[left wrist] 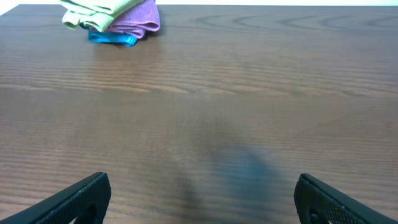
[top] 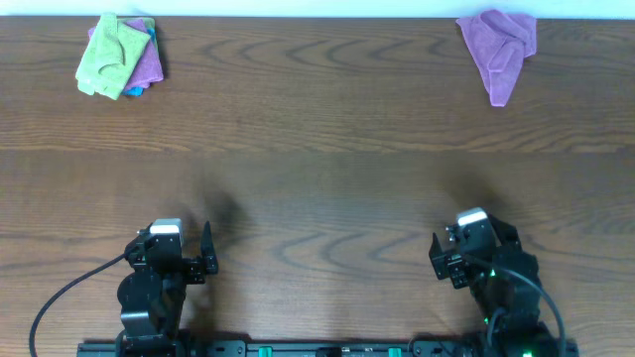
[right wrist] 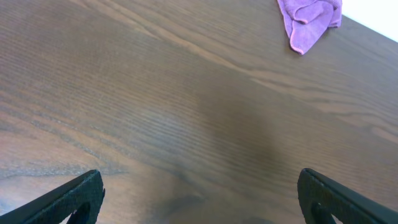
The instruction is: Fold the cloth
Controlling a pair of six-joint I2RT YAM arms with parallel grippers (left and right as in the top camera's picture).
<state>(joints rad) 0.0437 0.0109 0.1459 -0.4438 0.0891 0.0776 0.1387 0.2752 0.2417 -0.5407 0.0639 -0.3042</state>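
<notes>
Worktop point(top: 317, 169) lies open across the centre and near edge. Passage is free ahead of the left claw point(left wrist: 202, 190) and the right claw point(right wrist: 199, 190), both with jaws spread wide. Obstacles sit at the far edge only:
- **Far left:** green cloth point(top: 109, 55) stacked on a folded purple cloth point(top: 149, 64) and a blue cloth point(top: 132, 91).
- **Far right:** crumpled purple cloth point(top: 501, 50).

A wide gap lies between them.

The cloth point(left wrist: 92, 12) runs off the top edge in the left wrist view; the blue cloth point(left wrist: 112, 38) under it shows only an edge. Each wrist view's bottom edge cuts off its fingers point(left wrist: 78, 200).
</notes>
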